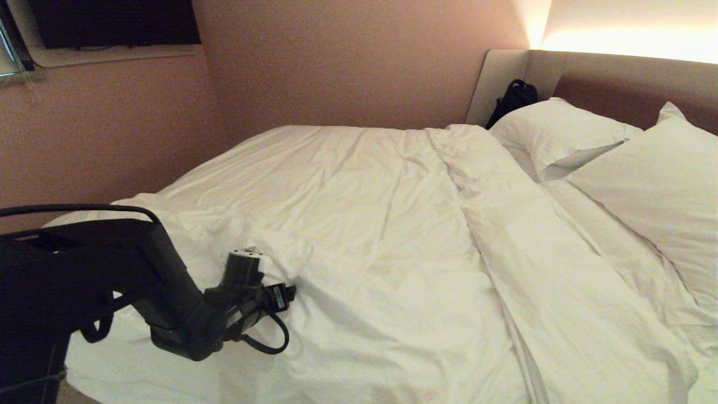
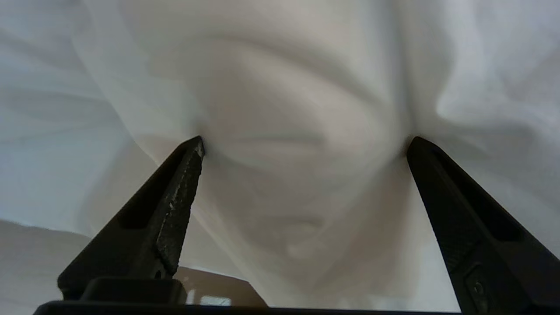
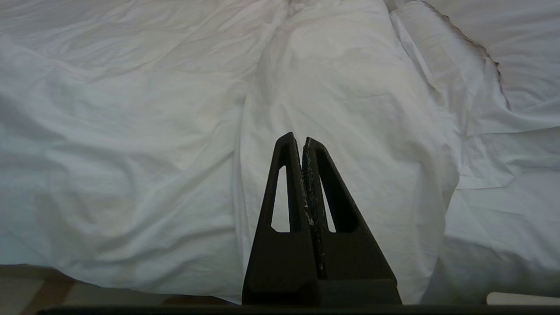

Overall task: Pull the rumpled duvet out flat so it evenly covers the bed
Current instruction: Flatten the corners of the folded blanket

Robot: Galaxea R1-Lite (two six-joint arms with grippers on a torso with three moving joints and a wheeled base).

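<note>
White cotton is filling the head view: the duvet (image 1: pixel 359 224) is lying spread over most of the bed (image 1: pixel 493 84), with a thick fold running from upper middle to lower right beside two pillows (image 1: pixel 561 137); at lower left the left gripper (image 1: pixel 266 292) is pressing into a rumpled corner, probably to take hold there and pull it flat; in the left wrist view its fingers (image 2: pixel 183 183) are standing wide apart, tips sinking into the cloth with a bulge between them, nothing clamped yet; in the right wrist view the right gripper (image 3: pixel 302 142) is hanging with jaws together, empty, above the fold, seemingly parked.
</note>
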